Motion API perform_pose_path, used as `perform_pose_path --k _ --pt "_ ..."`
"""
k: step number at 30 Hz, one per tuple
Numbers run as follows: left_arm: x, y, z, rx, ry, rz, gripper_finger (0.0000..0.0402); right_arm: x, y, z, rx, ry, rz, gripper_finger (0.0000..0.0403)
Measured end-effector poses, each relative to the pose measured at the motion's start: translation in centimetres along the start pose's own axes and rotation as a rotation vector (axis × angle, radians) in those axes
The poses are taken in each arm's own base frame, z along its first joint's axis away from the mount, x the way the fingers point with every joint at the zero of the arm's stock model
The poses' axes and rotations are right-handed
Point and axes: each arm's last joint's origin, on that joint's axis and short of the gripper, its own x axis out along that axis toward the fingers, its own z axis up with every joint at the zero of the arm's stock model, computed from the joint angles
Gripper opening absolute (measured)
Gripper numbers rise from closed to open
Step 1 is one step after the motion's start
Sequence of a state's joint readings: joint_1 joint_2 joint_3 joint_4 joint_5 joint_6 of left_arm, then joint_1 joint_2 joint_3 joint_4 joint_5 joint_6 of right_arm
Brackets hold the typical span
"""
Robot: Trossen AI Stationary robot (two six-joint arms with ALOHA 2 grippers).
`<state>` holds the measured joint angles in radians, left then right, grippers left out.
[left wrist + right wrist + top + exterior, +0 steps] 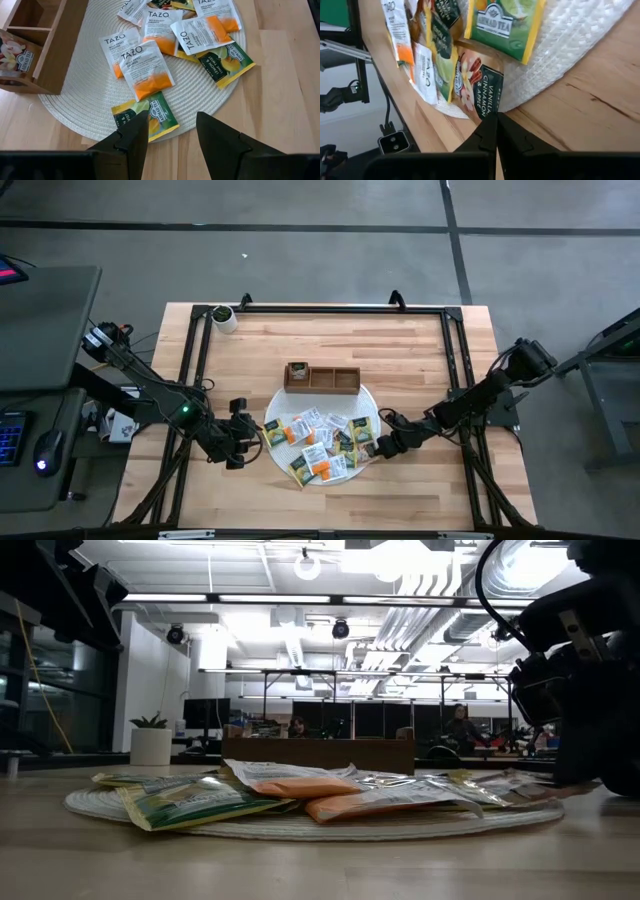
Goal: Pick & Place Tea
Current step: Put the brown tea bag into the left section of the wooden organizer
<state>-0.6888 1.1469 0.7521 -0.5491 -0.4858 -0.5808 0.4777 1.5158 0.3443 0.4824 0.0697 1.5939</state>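
Dark fingers of the right gripper [496, 131] are pinched shut on the corner of a flat dark-green vanilla-cinnamon tea packet [481, 87] at the lower right rim of the round white woven mat [368, 402] in the high view. So thin a hold may slip when lifted, or the packet may drag the green-and-yellow packets [506, 22] overlapping it off the mat. The left gripper [170, 131] hovers with fingers apart just beside a green-yellow packet [150, 114] at the mat's left edge. Remaining tea packets [318, 442] lie scattered on the mat, in front of the brown wooden three-compartment tray [321, 378]. Pale butcher-block wooden table [420, 350] sits on grey concrete; an office with ceiling lights and seated people shows behind.
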Motion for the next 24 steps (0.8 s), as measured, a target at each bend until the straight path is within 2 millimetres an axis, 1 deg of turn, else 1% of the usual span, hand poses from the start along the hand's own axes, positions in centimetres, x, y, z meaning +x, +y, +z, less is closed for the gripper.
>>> perform_pose_path --k 4,8,13,18,20,24 --pt "0.0 0.0 0.0 -0.001 0.004 -0.005 0.0163 -0.3 0.4 0.0 -0.017 0.002 0.03 0.0001" --pt "0.0 0.0 0.0 -0.001 0.009 -0.013 0.0163 -1.1 1.2 0.1 -0.044 -0.015 0.07 0.0001" --pt "0.0 0.0 0.0 -0.001 0.013 -0.019 0.0163 -2.7 1.5 0.2 -0.07 -0.026 0.047 0.0" --pt "-0.2 0.1 0.0 -0.005 0.006 -0.024 0.0163 -4.7 2.5 0.9 -0.119 -0.079 0.084 0.0" --pt "-0.5 0.2 0.2 -0.013 -0.011 -0.034 0.0163 -5.6 3.5 1.4 -0.167 -0.093 0.079 0.0" --pt "-1.4 0.6 0.5 -0.003 -0.055 -0.037 0.0163 -7.6 6.4 2.7 -0.298 -0.103 0.027 0.0"
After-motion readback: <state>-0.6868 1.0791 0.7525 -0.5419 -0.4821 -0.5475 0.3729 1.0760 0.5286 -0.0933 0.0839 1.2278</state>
